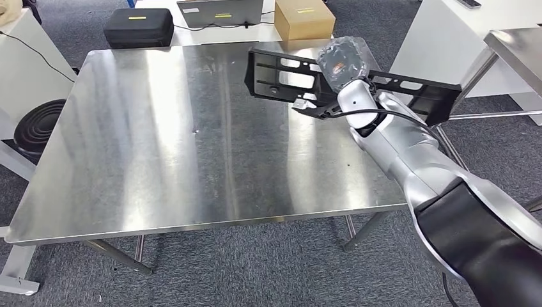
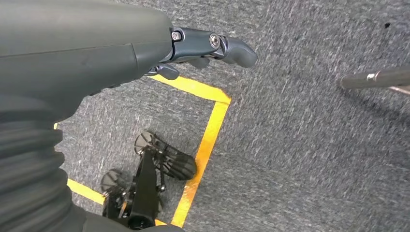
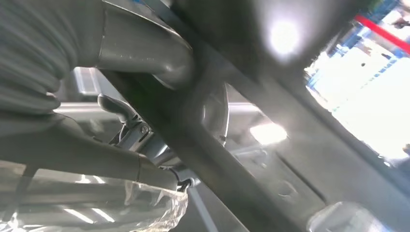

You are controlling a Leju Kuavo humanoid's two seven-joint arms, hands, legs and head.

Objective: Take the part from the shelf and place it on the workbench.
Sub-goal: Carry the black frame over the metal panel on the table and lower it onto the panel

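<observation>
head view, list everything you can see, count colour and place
workbench: one, bare steel, centre
part: one, long black bracket, held over the workbench's far right corner
case: one, black, on a white table beyond the workbench
laptop: one, grey, same table
cardboard box: one, brown, same table
ribbed disc: one, black, left of the workbench
second steel table: one, far right
floor tape: yellow lines on grey carpet, left wrist view
right hand: holds the part
left hand: hangs over the floor, fingers curled, holding nothing
</observation>
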